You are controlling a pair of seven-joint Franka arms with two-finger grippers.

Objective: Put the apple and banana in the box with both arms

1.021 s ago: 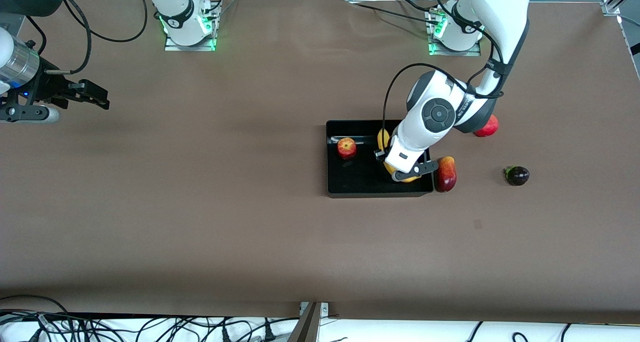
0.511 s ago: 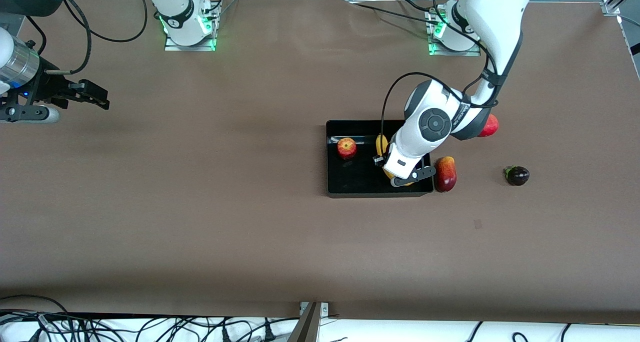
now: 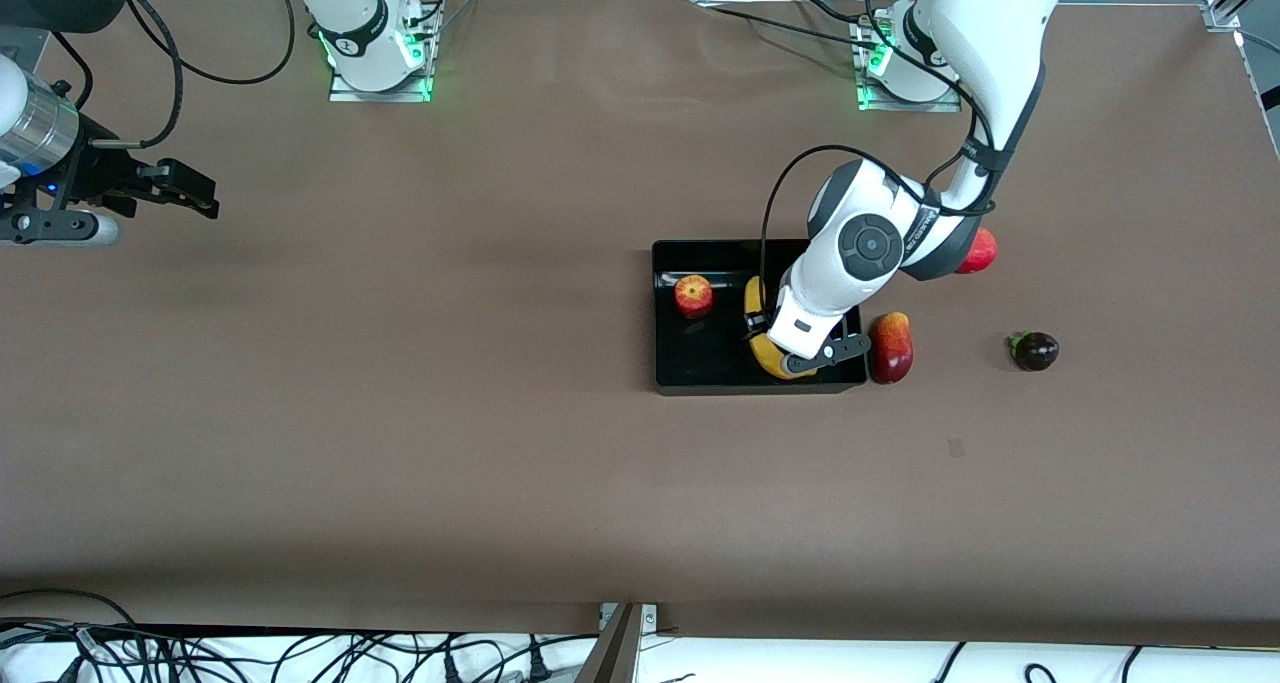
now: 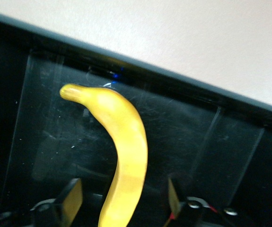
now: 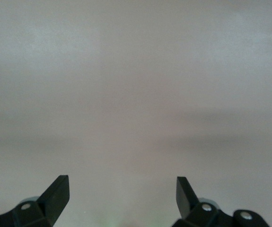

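Observation:
The black box (image 3: 708, 355) lies mid-table. The apple (image 3: 693, 296) sits in it at the end toward the right arm. The banana (image 3: 768, 357) lies in the box at the end toward the left arm. My left gripper (image 3: 780, 346) is above the box floor, straddling the banana. In the left wrist view the banana (image 4: 126, 142) runs between the open fingers (image 4: 72, 201) with a gap on each side, on the box floor (image 4: 211, 142). My right gripper (image 3: 205, 198) waits open and empty over bare table at the right arm's end (image 5: 122, 194).
A dark-red-and-yellow mango-like fruit (image 3: 892, 347) lies against the box's outer wall toward the left arm's end. A plain red round fruit (image 3: 978, 253) shows partly under the left arm. A dark purple fruit (image 3: 1034, 350) lies farther toward that end.
The left hand has moved a little toward the right arm's end and lower. The banana has shifted with it, and more of it now shows. The right arm has not moved.

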